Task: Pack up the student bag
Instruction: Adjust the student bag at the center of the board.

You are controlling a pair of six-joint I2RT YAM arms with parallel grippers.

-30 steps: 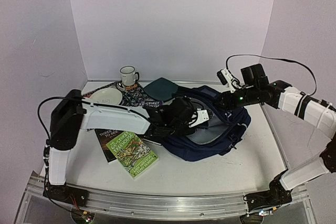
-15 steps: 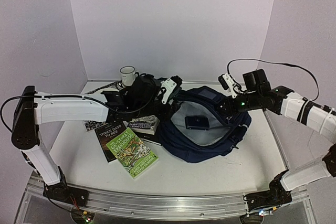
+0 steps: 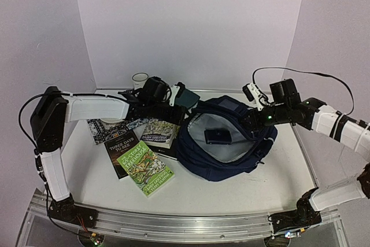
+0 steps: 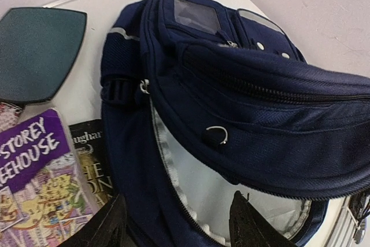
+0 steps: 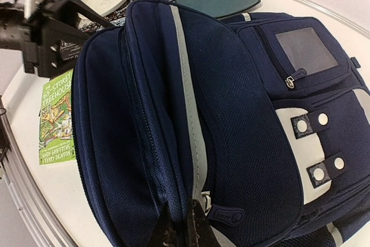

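The student bag (image 3: 231,163) lies open on its side right of centre, grey lining showing. A small navy wallet (image 3: 218,136) rests inside it. My right gripper (image 3: 253,124) is at the bag's far right rim. In the right wrist view it (image 5: 180,228) is shut on the upper edge of the bag (image 5: 243,114), pinching the fabric beside the zipper and holding the mouth up. My left gripper (image 3: 180,107) hovers just left of the bag's opening. In the left wrist view it (image 4: 179,227) is open and holds nothing, and the bag (image 4: 260,102) fills the middle and right of the frame.
Left of the bag lie a green book (image 3: 145,168), a black book (image 3: 119,146) and a purple-covered book (image 3: 160,131). A dark teal square plate (image 3: 188,98) and a white mug (image 3: 139,79) stand at the back. A patterned mat (image 3: 99,126) lies under my left arm.
My left gripper has let go of the wallet inside the bag, opened, and pulled out up and to the back left. The right gripper has kept its hold on the bag's edge.
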